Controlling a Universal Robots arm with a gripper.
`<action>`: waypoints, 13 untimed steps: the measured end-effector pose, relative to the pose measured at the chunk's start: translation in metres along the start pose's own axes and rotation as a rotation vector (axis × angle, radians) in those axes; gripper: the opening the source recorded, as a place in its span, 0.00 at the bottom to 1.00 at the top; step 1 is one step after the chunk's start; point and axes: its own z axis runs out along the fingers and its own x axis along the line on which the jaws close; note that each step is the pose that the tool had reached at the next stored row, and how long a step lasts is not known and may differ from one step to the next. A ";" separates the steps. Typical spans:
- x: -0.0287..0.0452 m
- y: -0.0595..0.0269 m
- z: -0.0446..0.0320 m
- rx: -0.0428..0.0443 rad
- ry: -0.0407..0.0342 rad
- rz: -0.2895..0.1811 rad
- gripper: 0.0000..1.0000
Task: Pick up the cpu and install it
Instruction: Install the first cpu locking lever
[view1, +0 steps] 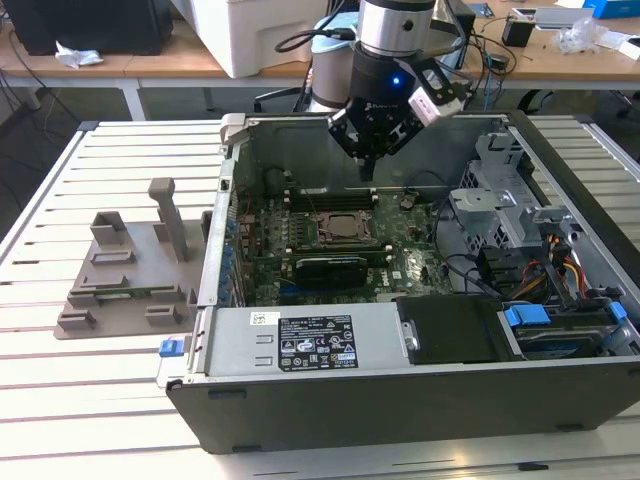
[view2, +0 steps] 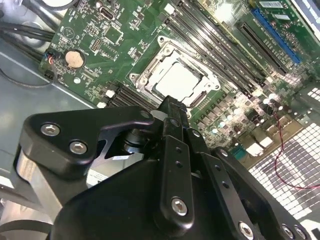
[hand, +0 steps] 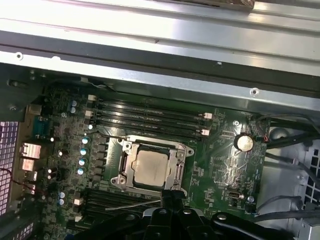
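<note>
cpu (hand: 151, 167) seated flat in mobo socket (hand: 126, 165), gripper (view1: 368, 165) hovering above it, apart.
Fingers pinched narrow, nothing held. RAM slots (hand: 150, 117) flank socket, black expansion card (view1: 330, 268) nearby, coin cell (hand: 244, 142) off to one side. Cpu square, no long axis.

Small silvery-grey square cpu (hand: 151, 167), lying flat, seated in the motherboard socket (hand: 123, 165) frame

The cpu (hand: 150, 167) shows a pale, matt brushed-metal top inside a shiny steel socket frame (hand: 126, 165) on the glossy green motherboard (hand: 220, 160). The hand (view2: 172, 112) is matt black metal with bright steel screws. The computer case (view1: 400, 395) is dull grey sheet metal; the holder (view1: 130, 290) is matt grey plastic on a white slatted tabletop (view1: 90, 400)
</note>
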 end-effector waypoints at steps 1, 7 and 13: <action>0.0000 0.0000 0.0000 -0.0099 -0.0018 -0.015 0.11; 0.0000 0.0000 0.0000 -0.0269 -0.0048 -0.021 0.11; 0.0065 0.0010 0.0003 -0.0269 -0.0047 -0.021 0.11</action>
